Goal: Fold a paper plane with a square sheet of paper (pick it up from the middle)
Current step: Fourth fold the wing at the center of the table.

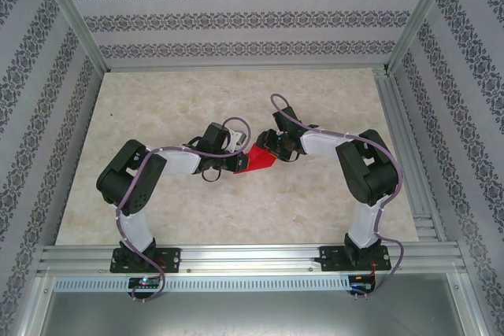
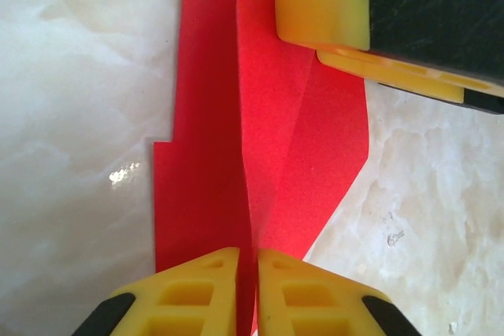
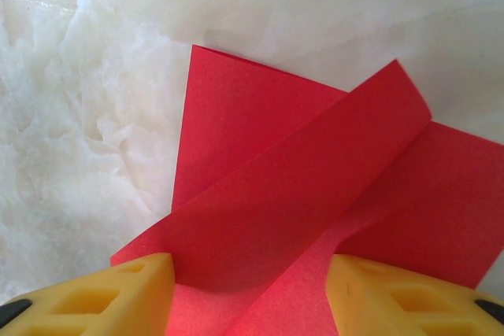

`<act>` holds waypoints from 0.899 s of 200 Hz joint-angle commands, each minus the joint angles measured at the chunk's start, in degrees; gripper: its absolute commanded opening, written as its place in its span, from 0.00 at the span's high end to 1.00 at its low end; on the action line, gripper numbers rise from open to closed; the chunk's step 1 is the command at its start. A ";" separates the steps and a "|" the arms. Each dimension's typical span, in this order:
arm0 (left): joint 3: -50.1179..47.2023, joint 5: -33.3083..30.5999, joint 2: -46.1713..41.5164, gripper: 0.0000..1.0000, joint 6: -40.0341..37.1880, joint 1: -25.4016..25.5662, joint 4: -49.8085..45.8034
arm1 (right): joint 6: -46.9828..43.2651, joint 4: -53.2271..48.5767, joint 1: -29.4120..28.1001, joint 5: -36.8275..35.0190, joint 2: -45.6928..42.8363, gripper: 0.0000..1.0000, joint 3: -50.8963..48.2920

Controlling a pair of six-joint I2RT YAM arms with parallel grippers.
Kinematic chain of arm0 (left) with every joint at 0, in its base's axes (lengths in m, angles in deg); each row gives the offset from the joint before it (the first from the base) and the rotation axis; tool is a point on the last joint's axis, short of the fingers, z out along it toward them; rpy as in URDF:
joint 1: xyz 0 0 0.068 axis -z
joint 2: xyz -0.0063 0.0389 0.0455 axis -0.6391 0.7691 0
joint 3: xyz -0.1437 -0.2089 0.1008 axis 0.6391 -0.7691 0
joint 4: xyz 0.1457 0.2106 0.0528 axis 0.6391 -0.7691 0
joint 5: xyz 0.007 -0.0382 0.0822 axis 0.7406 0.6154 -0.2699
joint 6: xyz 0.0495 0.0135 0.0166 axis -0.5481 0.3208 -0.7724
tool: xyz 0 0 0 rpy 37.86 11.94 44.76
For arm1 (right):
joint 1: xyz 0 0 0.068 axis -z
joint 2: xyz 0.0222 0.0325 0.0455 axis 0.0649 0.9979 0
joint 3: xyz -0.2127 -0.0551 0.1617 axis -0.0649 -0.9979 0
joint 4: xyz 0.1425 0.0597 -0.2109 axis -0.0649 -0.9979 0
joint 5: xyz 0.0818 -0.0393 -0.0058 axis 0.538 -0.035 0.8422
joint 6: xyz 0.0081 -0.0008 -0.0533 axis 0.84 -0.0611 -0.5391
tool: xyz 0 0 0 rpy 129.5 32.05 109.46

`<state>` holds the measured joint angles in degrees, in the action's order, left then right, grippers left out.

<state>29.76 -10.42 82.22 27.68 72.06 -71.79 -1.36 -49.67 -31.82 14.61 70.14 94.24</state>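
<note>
The red sheet of paper (image 1: 257, 160) lies partly folded at the middle of the table, with a pointed end and raised flaps. From the left, my left gripper (image 1: 239, 162) is shut on a thin upright ridge of the paper (image 2: 260, 116), which is pinched between the yellow fingertips (image 2: 201, 281). My right gripper (image 1: 272, 147) comes in from the right and is open. Its fingers (image 3: 138, 293) stand wide apart over the paper (image 3: 260, 155), and a diagonal flap rises between them. One yellow right finger (image 2: 323, 5) rests at the paper's far edge in the left wrist view.
The marble-patterned tabletop (image 1: 157, 108) has free room all around the paper. Aluminium frame rails (image 1: 409, 155) run along the right side and the near edge. Patterned walls enclose the cell.
</note>
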 commanded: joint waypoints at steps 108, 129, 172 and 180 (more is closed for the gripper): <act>0.56 5.66 2.45 0.89 14.26 0.27 3.07 | -8.16 -1.30 1.23 1.59 -8.05 0.42 -3.85; 0.63 5.58 3.08 0.89 15.41 0.18 3.32 | -8.52 -1.73 0.53 1.58 -7.29 0.42 -3.41; 0.15 6.41 3.28 0.89 17.87 -0.43 4.29 | -9.50 -3.45 -0.62 1.11 -4.63 0.41 -1.54; 0.28 6.46 3.36 0.89 17.86 -0.43 4.04 | -9.80 -3.91 -0.81 1.08 -4.01 0.40 -1.02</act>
<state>30.07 -5.42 84.47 43.72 72.00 -70.50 -9.21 -51.68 -31.84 16.86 63.80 91.24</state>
